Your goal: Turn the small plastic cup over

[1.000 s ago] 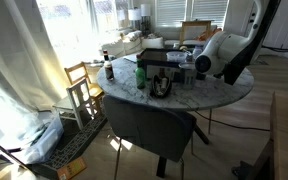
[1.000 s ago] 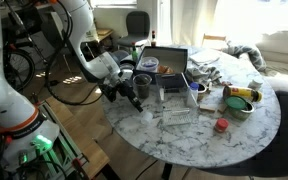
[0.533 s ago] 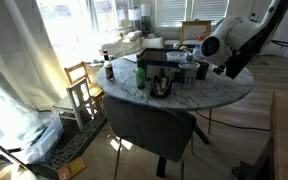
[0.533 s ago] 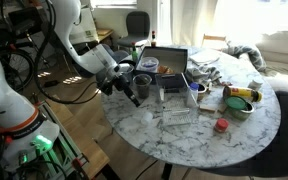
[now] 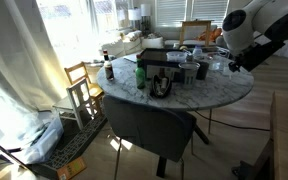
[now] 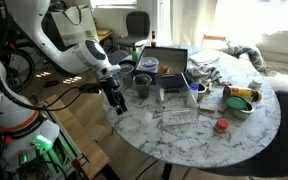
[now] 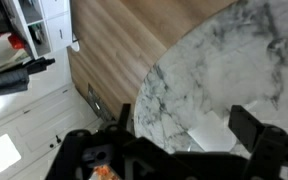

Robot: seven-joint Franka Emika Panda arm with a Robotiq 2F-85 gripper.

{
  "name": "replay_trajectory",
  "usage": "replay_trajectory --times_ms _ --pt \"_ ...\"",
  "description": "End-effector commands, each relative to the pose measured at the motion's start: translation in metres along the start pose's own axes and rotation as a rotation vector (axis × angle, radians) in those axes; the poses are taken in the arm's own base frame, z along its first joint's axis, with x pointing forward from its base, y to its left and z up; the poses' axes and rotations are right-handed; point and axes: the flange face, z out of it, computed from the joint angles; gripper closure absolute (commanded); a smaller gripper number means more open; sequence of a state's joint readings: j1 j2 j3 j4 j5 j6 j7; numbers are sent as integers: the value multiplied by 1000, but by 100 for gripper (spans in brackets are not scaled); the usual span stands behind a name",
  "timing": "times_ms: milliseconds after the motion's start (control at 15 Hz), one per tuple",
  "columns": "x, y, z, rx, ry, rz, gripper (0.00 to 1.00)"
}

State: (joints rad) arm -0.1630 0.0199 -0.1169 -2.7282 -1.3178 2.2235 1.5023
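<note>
**A:** Reading it from the left: the gripper (image 6: 117, 100) has backed off. A second ago it was tucked in right beside the small cup (image 6: 142, 82). Now it hangs at the rim of the marble table (image 6: 184, 140), near the cup but clearly apart from it. In an exterior view the arm has also swung up and away, with the gripper (image 5: 238, 63) still over the table's edge.

**B:** Is it holding anything?

**A:** Nope. In the wrist view the fingers (image 7: 262, 140) are spread wide with nothing between them. Past them you can see the small cup on the marble table, the table edge and the wooden floor (image 7: 114, 50).

**B:** So is the cup flipped or not?

**A:** Honestly can't tell. It stands on the table close to the near edge, about where it was a second ago. It's too small in these shots to see whether the rim faces up or down.

**B:** Then what's the retreat about?

**A:** My guess is it's either done and clearing out, or resetting for another go. If the cup is still the old way up, it'll need a fresh approach from the side, and a light plastic cup that near the edge could easily get knocked off.
</note>
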Motion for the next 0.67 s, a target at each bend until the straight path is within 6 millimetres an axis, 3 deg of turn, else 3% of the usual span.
replay_trajectory --times_ms 0,400,467,600 --pt "8 31 13 99 -75 122 0" --pt "27 80 47 335 -84 319 0" --pt "26 67 41 260 -103 276 0" --pt "29 78 48 309 -97 304 0"
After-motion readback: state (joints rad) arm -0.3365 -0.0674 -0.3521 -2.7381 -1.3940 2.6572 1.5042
